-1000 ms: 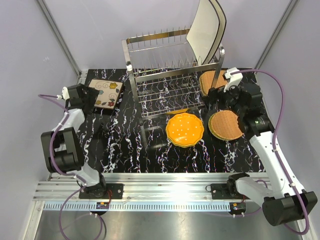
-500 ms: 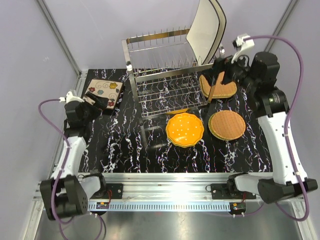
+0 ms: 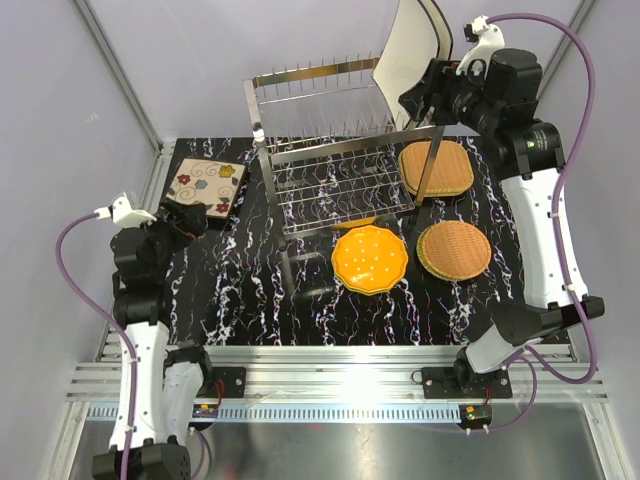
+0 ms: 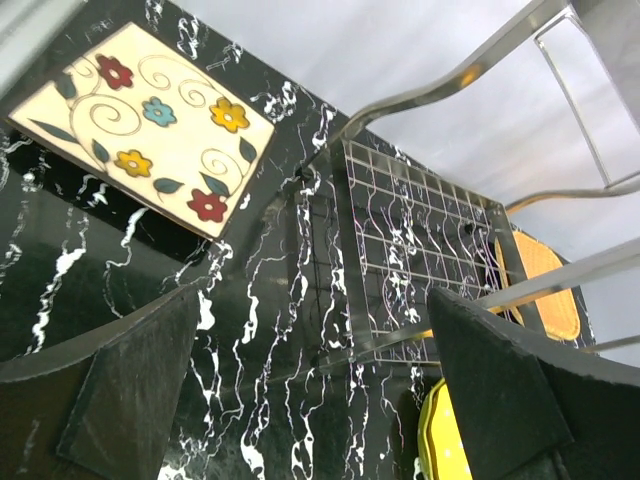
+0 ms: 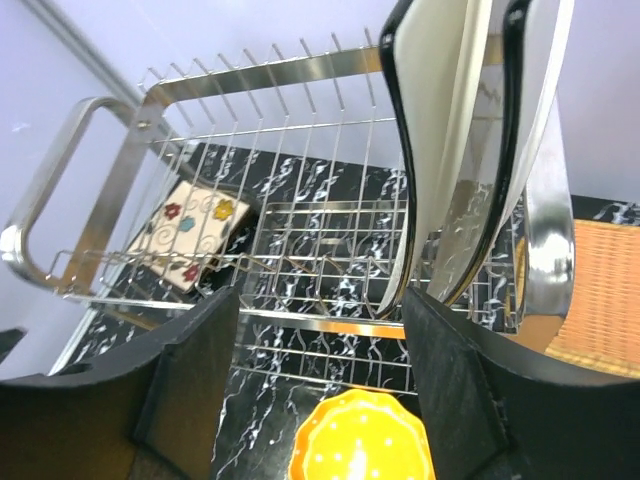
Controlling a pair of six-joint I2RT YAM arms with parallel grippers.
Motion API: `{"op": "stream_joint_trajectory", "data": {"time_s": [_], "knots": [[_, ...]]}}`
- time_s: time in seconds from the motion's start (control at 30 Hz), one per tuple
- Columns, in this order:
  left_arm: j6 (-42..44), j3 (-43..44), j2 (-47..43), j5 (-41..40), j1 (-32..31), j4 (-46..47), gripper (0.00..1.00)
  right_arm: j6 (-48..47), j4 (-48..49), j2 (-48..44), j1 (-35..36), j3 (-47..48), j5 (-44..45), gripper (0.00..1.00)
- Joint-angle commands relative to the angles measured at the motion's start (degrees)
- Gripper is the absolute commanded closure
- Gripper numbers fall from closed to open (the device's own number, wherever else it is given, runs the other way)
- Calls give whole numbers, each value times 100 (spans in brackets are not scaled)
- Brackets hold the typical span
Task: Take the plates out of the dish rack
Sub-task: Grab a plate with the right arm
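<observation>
While two cream plates [image 3: 408, 60] stand upright in the rack [image 3: 320, 140] at the top of the frame, the right gripper [image 3: 415, 100] hangs just beside them, jaws apart, gripping nothing. Spread wide and empty, the left gripper [image 3: 185, 222] hovers at left near the flowered plate [image 3: 207, 185].

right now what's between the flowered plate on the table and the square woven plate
The steel dish rack, in the top view: flowered plate left of it, woven plate right.
</observation>
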Motion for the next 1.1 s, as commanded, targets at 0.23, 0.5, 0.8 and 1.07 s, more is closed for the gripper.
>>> {"op": "stream_joint_trajectory", "data": {"time_s": [0.23,0.5,0.8,1.07], "knots": [[-56,96,-433,-529,-11,-550,1,-645,725,-1,678,-169,1985,29],[-91,123,-600,-565,-11,-674,1,-839,954,122,696,-169,2443,29],[-170,228,-609,-512,-11,-753,1,-786,1288,377,774,-204,3056,25],[-267,228,-626,-477,-11,-753,1,-1102,2333,518,968,-669,4078,26]]}}
